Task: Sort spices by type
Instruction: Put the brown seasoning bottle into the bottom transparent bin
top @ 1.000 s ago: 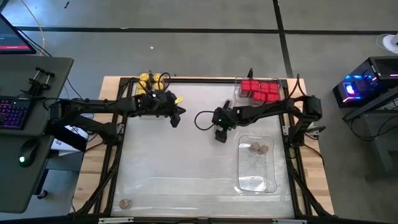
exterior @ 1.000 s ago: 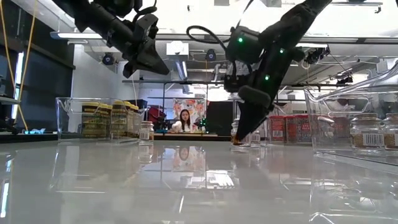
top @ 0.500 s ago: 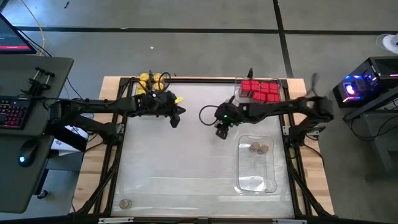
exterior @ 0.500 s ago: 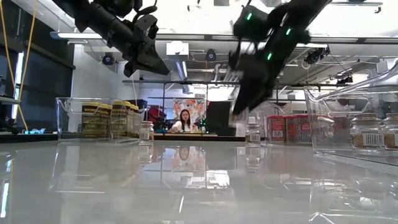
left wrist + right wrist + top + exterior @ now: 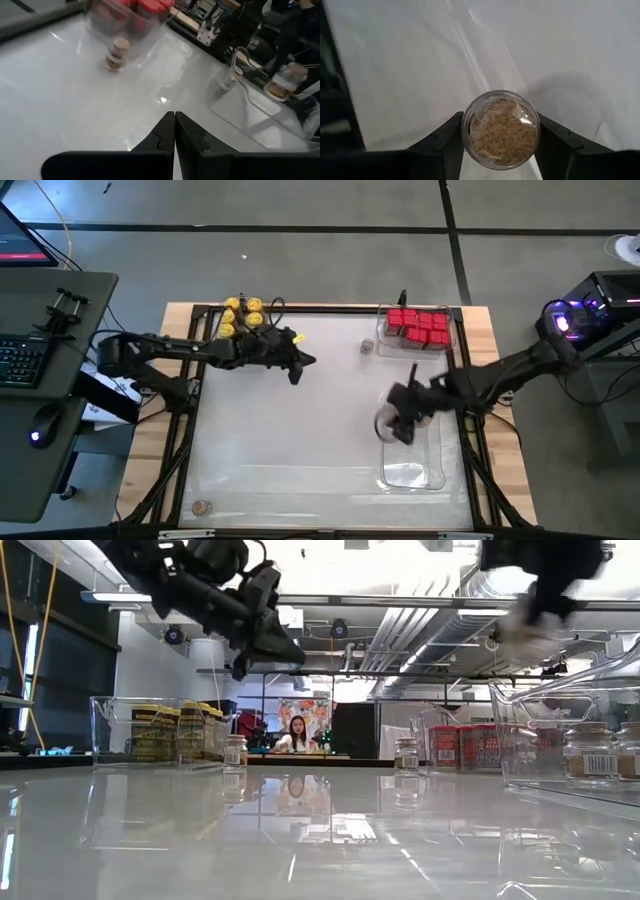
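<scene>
A: The right hand point(image 5: 500, 150) has a small clear jar point(image 5: 501, 129) clamped between its fingers, which press the round wall on opposite sides. The jar looks packed with tan spice.

B: Where is it over the worktop point(image 5: 300, 430)?

A: In the overhead view the right hand point(image 5: 398, 420) hangs over the far end of the clear tray point(image 5: 412, 475) on the right side. The jars already in there are hidden under the arm, but a moment ago two could be seen.

B: How would that jar handle?

A: Light and stiff, probably. The wall is smooth and likely slippery, so a grip across the middle of the body seems safer than one near the lid. If it is glass, it wants a gentle landing.

B: And the rest of the spices?

A: The yellow jars point(image 5: 241, 313) sit in a tray at the far left, the red boxes point(image 5: 418, 325) in a tray at the far right. One tan jar point(image 5: 368, 346) stands loose just beside the red boxes, and another jar point(image 5: 202, 507) sits alone at the near left corner.

B: The left hand?

A: The left hand point(image 5: 174, 131) is pressed together on nothing, hovering near the yellow jars and pointing toward the loose tan jar point(image 5: 117, 52).
</scene>
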`<state>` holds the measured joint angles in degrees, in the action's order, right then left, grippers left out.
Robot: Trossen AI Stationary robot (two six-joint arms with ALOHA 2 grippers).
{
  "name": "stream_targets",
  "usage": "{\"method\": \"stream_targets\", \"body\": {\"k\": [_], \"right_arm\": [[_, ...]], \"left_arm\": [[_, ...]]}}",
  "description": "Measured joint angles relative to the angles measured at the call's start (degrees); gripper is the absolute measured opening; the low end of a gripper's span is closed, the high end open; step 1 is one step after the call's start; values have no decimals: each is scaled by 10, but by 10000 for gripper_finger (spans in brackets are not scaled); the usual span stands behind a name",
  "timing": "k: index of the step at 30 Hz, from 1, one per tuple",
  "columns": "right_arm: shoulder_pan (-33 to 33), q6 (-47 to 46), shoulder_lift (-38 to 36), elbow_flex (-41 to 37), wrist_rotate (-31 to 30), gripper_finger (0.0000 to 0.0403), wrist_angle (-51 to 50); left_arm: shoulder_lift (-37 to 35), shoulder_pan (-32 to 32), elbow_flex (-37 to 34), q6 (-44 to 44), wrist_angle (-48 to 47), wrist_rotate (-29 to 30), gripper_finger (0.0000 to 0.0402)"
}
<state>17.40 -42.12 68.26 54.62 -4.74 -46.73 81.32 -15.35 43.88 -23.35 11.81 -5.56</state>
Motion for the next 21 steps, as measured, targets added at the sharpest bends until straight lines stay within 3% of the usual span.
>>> {"method": "stream_targets", "body": {"k": [6, 10, 13, 21], "right_arm": [[79, -149, 0, -75, -40, 184, 16], [64, -247, 0, -112, -97, 184, 13], [42, -305, 0, -132, -87, 184, 31], [20, -350, 1, -143, -67, 184, 51]], "left_arm": [[33, 1, 1, -36, 20, -34, 0], [34, 2, 1, -36, 23, -35, 0], [34, 2, 1, -36, 23, -35, 0], [34, 1, 1, -35, 22, -35, 0]]}}
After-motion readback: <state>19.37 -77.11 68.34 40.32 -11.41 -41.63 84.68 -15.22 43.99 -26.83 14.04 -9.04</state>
